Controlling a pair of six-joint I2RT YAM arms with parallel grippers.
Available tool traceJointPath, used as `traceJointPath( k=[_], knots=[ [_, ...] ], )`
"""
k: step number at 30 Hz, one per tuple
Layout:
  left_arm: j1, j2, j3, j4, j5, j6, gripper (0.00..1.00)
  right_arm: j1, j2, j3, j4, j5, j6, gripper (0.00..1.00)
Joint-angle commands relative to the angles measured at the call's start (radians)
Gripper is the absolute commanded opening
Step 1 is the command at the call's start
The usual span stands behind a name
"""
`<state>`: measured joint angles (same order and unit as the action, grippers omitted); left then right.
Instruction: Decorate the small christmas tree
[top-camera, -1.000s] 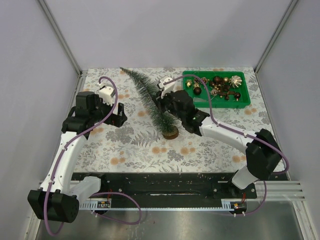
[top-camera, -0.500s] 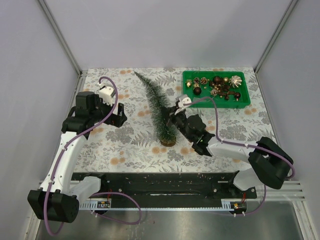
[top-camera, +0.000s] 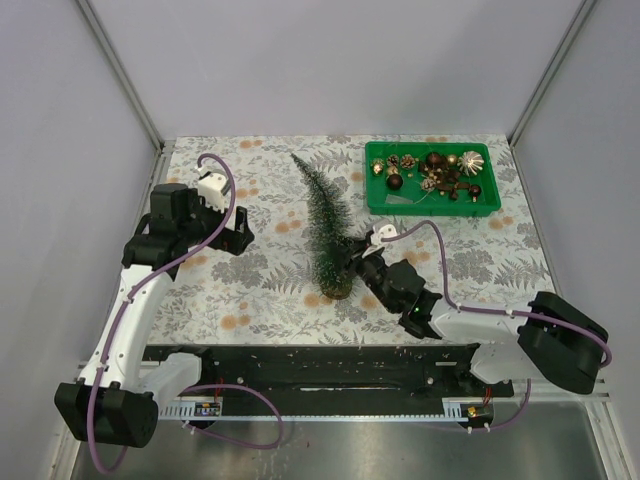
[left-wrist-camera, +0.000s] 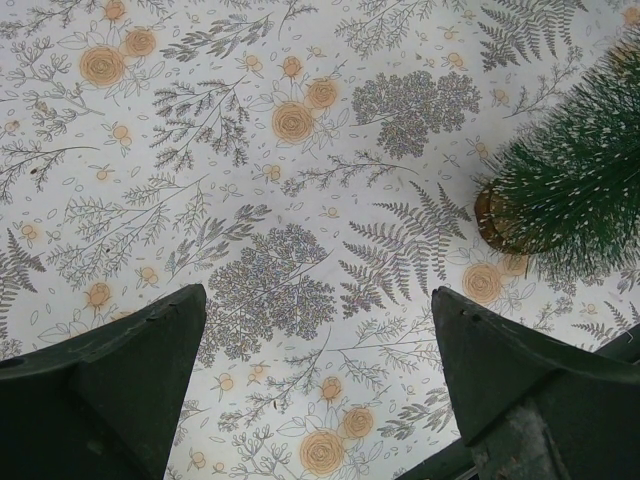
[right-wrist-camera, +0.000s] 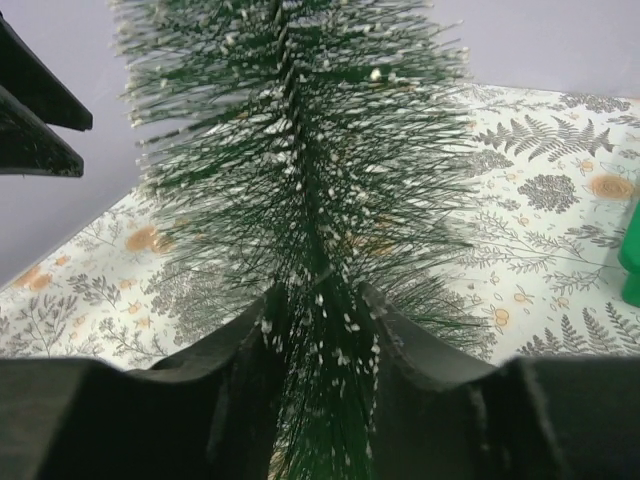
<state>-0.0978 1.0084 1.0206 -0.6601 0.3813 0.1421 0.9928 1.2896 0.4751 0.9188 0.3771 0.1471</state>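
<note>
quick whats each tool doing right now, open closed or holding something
left tool: open, holding nothing
right tool: fingers flank the small christmas tree low down; gripped or loose, cannot tell

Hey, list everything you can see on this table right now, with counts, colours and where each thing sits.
small christmas tree: one, dark green with frosty tips, standing on its wooden base mid-table.
tray: one, green, far right of the table.
ornaments: a heap, too jumbled to count, brown and gold, inside the tray.
tablecloth: one, pale floral print, covering the table.
left hand: one, black, open, above bare cloth left of the tree.
right hand: one, black, fingers apart either side of the tree's lower part.
</note>
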Motion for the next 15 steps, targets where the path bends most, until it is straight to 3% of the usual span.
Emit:
traceJointPath(
  k=[1, 12, 15],
  knots=[
    [0.003, -0.022, 0.018, 0.005, 0.019, 0.010, 0.99, 0.026, -0.047, -0.029, 0.022, 0.068, 0.005, 0.46],
    [0.003, -0.008, 0.022, 0.005, 0.048, -0.001, 0.99, 0.035, -0.186, -0.026, -0.130, 0.089, -0.047, 0.67],
    [0.003, -0.010, 0.026, 0.004, 0.047, -0.001, 0.99, 0.035, -0.252, -0.036, -0.179, 0.089, -0.060, 0.84]
  ],
)
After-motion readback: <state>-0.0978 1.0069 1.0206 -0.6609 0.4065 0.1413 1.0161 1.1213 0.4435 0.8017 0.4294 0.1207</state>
